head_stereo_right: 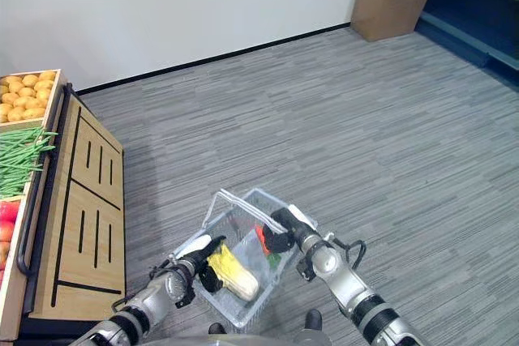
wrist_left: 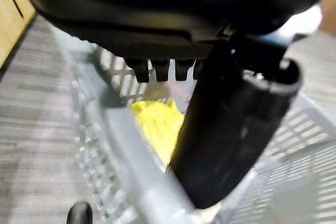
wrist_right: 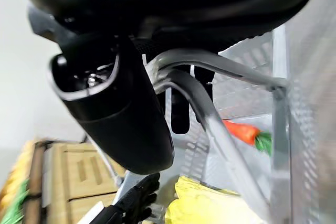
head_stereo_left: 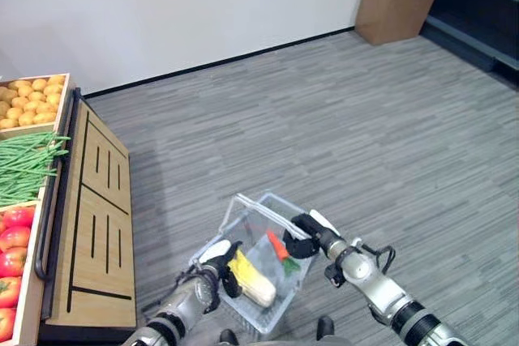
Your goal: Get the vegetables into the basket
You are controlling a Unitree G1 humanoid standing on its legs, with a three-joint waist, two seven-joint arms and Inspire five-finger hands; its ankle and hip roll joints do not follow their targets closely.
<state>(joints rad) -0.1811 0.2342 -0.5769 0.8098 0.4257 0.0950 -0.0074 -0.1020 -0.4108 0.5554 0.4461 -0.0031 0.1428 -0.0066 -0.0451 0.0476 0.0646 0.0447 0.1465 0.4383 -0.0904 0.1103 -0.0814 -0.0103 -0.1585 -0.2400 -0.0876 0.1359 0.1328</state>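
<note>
R hand [head_stereo_left: 306, 236] curled on basket [head_stereo_left: 253, 320] handles [wrist_right: 210, 124] — L hand [head_stereo_left: 217, 269] open at rim; open floor [head_stereo_left: 365, 119] ahead.

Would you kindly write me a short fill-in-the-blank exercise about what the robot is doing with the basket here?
1. The right hand is curled round the basket's ____.
2. Inside the basket lie a yellow vegetable and an orange ____ with a green top.
3. The left hand is at the basket's rim, on the side nearer the wooden ____.
4. On that stand, the green beans lie between the potatoes and the ____.

Missing words: handle; carrot; stand; tomatoes
</note>
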